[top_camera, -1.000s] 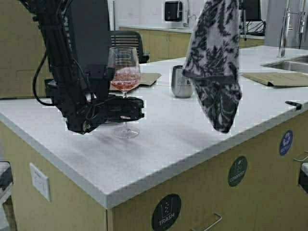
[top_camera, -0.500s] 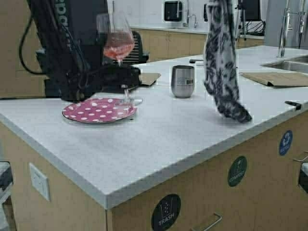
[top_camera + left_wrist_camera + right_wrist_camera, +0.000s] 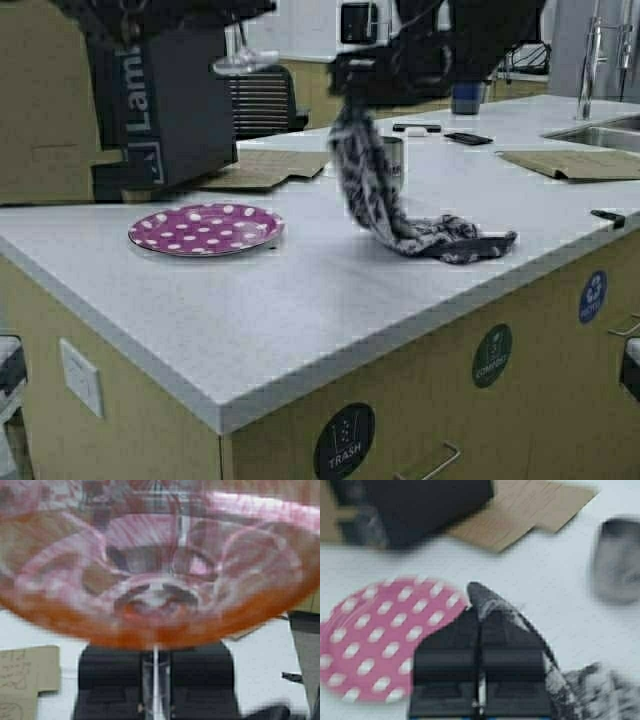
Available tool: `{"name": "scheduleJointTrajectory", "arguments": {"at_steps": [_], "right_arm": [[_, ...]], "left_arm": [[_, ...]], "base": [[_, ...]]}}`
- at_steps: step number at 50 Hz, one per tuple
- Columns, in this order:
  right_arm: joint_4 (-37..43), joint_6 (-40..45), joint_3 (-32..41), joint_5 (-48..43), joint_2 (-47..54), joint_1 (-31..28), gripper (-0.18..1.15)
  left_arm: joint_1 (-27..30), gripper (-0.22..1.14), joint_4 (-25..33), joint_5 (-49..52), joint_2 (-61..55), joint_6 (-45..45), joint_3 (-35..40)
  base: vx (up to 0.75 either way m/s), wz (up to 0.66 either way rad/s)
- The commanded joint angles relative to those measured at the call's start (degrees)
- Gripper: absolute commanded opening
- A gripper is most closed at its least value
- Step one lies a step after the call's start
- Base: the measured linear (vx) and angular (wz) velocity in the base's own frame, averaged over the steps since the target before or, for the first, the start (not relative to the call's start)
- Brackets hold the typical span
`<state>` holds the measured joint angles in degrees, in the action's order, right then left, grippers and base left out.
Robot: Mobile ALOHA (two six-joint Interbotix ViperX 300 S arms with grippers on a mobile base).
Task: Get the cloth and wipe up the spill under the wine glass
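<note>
The left end effector (image 3: 155,700) grips the wine glass (image 3: 245,62) by its stem, lifted high above the table (image 3: 300,300); hold it level and steady. Beside the polka-dot plate (image 3: 205,228), the right end effector (image 3: 479,680) is clenched on the cloth (image 3: 400,215), whose tail drags the table; press lower, sweeping toward the vacated spot.

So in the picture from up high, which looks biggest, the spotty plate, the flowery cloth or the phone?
1. cloth, held by the right gripper, one end trailing on the counter.
2. spotty plate, close to the cloth in size.
3. phone, though it lies farther back.
</note>
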<state>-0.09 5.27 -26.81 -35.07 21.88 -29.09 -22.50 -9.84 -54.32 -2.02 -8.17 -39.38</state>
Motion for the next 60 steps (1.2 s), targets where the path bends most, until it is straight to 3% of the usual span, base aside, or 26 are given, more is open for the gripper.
{"name": "scheduleJointTrajectory", "arguments": {"at_steps": [1,19,34,42,52,60], "right_arm": [[-0.18,-0.09,0.88,-0.62,1.67,-4.48,0.06],[-0.79,0.00,5.27,-0.35,8.17,-17.49,0.06],[-1.05,-0.09,13.80,1.93,10.46,-26.72,0.06],[-0.79,-0.35,10.46,2.46,7.29,-24.17,0.06],[-0.44,-0.26,2.02,2.11,6.06,-11.25,0.06],[-0.70,-0.35,0.79,2.11,7.56,-4.66,0.06]], "left_arm": [[-0.09,0.13,0.09,9.93,8.61,-0.09,2.99],[-0.09,0.13,0.44,19.60,15.73,0.00,8.53],[-0.09,0.13,0.44,20.30,16.70,-0.18,9.40],[-0.09,0.13,0.44,20.30,16.17,-0.18,8.88],[-0.09,0.13,0.26,19.51,11.95,0.18,8.00],[-0.09,0.13,0.18,15.73,6.33,0.18,6.33]], "base": [[0.00,0.00],[0.00,0.00],[0.00,0.00],[0.00,0.00],[0.00,0.00],[0.00,0.00]]}}
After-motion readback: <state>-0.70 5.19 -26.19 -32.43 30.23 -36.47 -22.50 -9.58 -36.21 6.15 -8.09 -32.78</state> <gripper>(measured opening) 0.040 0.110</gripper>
